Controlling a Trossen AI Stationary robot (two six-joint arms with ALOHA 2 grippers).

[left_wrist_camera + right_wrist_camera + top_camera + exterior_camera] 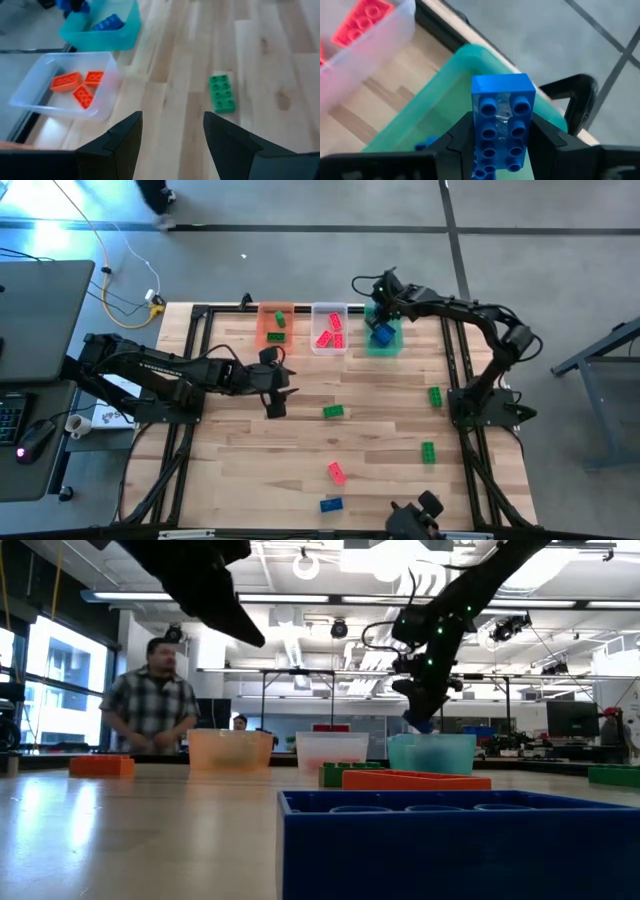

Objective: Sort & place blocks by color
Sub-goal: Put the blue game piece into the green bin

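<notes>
- At the far edge of the table (240,440), at 12 o'clock, three tubs sit in a row: the orange tub (276,326), the clear tub (329,328) and the green tub (384,335).
- The right gripper (502,150) hangs over the green tub. It is squeezing a blue block (502,120) between its fingers. More blue blocks (107,22) lie in that tub.
- The clear tub holds red blocks (75,85). The orange tub holds green blocks (276,328).
- The left gripper (276,402) is near the middle of the table, at about 9 o'clock from the center. Its fingers (125,137) are spread apart and hold nothing.
- A loose green block (333,411) lies just past that gripper, toward 3 o'clock.
- Two more green blocks lie on the right side, one at 3 o'clock (435,395) and one at 4 o'clock (428,451).
- A loose red block (336,472) and a loose blue block (331,504) lie near the front edge, at 6 o'clock.
- A person (150,700) stands behind the table.
</notes>
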